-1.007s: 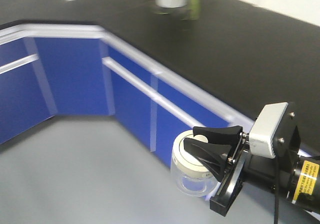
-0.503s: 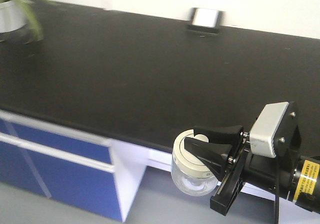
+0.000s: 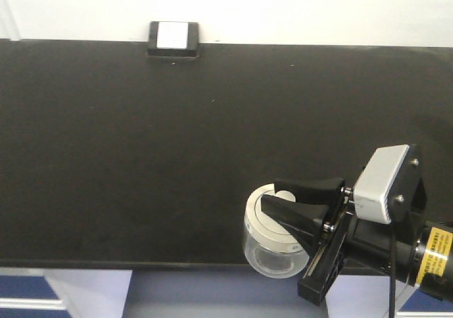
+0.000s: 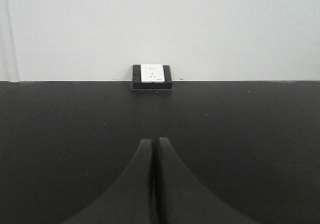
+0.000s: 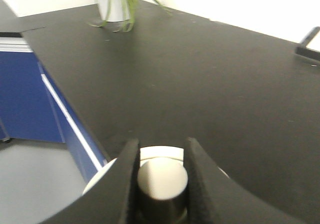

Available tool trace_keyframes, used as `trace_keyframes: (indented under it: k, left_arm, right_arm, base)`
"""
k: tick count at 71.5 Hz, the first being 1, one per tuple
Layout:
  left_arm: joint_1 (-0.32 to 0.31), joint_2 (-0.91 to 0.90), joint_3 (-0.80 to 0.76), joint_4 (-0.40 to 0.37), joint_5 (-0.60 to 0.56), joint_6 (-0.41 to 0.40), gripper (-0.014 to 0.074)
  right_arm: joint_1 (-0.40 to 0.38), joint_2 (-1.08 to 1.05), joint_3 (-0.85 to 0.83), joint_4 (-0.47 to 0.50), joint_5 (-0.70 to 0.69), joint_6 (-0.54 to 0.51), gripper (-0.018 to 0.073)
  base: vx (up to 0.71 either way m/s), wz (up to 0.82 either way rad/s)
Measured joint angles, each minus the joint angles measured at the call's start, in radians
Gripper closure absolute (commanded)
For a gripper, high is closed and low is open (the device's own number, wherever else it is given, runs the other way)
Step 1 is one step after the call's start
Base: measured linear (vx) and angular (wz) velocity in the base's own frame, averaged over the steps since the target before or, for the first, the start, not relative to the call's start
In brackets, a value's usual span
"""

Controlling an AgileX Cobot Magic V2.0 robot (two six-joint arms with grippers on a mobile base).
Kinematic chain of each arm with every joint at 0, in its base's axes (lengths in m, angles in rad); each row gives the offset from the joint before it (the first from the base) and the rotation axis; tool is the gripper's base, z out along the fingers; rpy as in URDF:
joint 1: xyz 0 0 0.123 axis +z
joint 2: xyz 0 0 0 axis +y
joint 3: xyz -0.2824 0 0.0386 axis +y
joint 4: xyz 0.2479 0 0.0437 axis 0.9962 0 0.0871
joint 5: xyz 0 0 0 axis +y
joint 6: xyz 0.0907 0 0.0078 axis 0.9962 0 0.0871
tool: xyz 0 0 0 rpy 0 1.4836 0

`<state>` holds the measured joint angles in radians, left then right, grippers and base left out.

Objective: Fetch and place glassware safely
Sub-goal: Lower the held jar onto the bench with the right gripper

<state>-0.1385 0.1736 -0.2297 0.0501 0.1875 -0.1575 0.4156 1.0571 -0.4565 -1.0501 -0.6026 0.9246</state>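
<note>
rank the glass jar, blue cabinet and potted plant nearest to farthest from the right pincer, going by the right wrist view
1. glass jar: gripped at its lid knob inside the right pincer.
2. blue cabinet: lower left, just under the counter edge.
3. potted plant: far upper left, on the counter.

a black countertop (image 3: 141,155) runs to a white wall (image 3: 297,6), with blue cabinet fronts (image 5: 20,94) below.

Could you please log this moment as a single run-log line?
right gripper: shut on glass jar knob | jar: aloft by countertop front edge, not placed | left gripper: shut, empty | socket box: at back wall
</note>
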Motion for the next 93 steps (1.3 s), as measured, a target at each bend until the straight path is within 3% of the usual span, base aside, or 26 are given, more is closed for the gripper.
trace_keyframes:
  k: [93]
  left_arm:
    - [-0.008,0.000,0.003,0.000,0.008,0.000,0.0603]
  right_arm:
    - [0.000,0.023,0.000,-0.011,0.009,0.000,0.0560]
  base:
    - [0.08,-0.03]
